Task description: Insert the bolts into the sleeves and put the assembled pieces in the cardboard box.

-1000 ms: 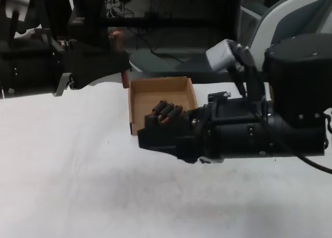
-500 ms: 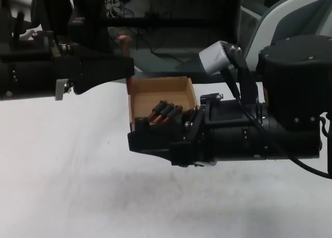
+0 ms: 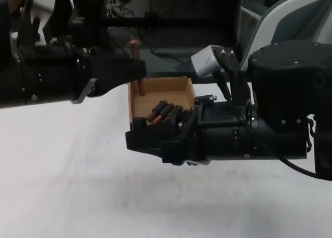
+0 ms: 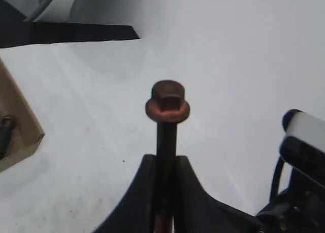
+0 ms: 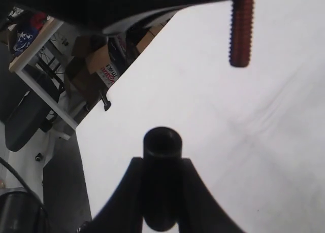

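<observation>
from the high view, the left gripper [image 3: 134, 69] hangs over the far-left corner of the cardboard box [image 3: 171, 94], pinching a bolt [image 3: 135, 45] upright, head on top and threads pointing down. i'd guess it's held that way so the shaft can drop straight into a bore. the right gripper [image 3: 138, 137] sits lower and nearer, just in front of the box over the white bench [image 3: 62, 160]. several assembled pieces [image 3: 163, 111] lie side by side in the box, so the job looks partly done. from here i can't make out what the right jaws carry, or how well the two parts line up.

the left wrist view fills in the grip: the jaws are pressed onto the bolt's shaft below its flanged hex head [image 4: 167, 103], leaving the head free. a corner of the box shows off to one side, with the bench behind.

the right wrist view shows what the other two don't: the right jaws are clamped around a black sleeve [image 5: 162, 141], its bore facing up. the bolt's threaded end [image 5: 240, 35] hangs above it and off to one side, well apart from the mouth. by my reckoning, the tip has yet to be centred over that bore before it goes down, and a slight misalignment would catch the threads on the rim.
</observation>
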